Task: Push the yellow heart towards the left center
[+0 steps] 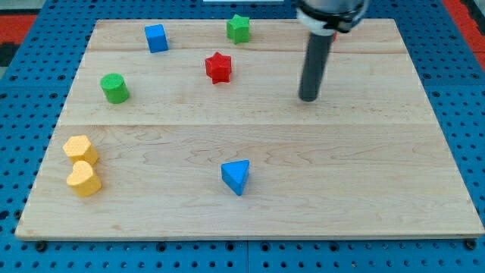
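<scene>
The yellow heart [83,180] lies near the view's lower left corner of the wooden board [341,174]. A yellow hexagon [79,149] sits just above it, touching or nearly touching. My tip [308,98] stands on the board at the view's upper right of centre, far to the right of the yellow heart and apart from every block. The nearest block to the tip is the red star [218,67], to its left.
A green cylinder [115,88] sits at the upper left. A blue cube [156,38] and a green star [239,28] lie near the top edge. A blue triangle [236,176] lies at the lower centre. A blue pegboard [23,106] surrounds the board.
</scene>
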